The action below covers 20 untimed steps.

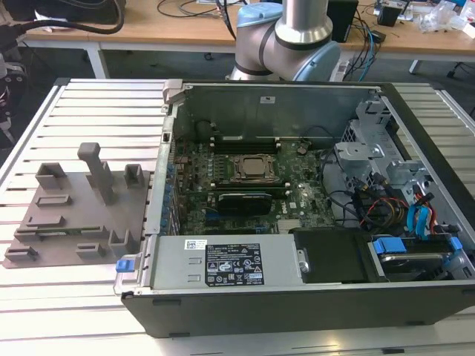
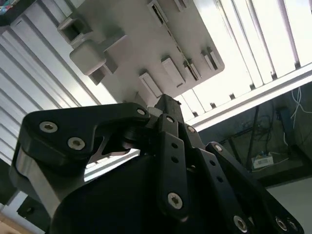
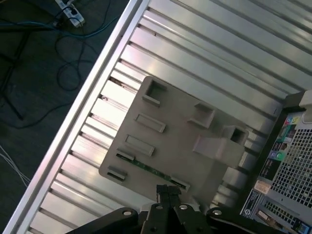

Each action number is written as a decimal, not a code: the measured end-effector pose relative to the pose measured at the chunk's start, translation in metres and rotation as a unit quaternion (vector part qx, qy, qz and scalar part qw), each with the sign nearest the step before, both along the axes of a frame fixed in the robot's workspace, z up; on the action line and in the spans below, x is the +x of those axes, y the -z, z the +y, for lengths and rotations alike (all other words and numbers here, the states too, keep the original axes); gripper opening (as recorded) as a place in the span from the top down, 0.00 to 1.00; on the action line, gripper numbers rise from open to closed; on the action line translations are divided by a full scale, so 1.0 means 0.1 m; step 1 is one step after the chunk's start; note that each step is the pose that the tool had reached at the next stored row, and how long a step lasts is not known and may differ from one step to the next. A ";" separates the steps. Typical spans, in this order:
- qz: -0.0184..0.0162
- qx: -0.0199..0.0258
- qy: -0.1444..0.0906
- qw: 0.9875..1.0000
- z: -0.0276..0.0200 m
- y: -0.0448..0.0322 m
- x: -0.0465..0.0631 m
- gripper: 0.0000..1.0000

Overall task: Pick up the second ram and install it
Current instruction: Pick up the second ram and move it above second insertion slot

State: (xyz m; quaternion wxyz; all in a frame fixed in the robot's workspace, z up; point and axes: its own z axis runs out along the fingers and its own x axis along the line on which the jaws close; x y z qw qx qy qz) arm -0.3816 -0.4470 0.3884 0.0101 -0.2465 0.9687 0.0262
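Hand (image 3: 167,189) hanging over the grey fixture plate (image 3: 185,131), fingers pressed together and gripping nothing.
The arm (image 1: 286,37) is holding its wrist above the slatted table (image 3: 204,53), looking down on the plate in both wrist views. The green ram stick (image 3: 148,168) is lying lengthwise near the plate's edge, between two small holders, close to the fingertips (image 3: 162,195) but apart from them. In the exterior view the plate is sitting on the table to the exterior view's left of the open computer case (image 1: 297,297).
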 end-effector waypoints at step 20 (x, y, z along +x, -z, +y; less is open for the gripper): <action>0.000 0.000 -0.167 0.986 0.000 0.000 0.00 0.89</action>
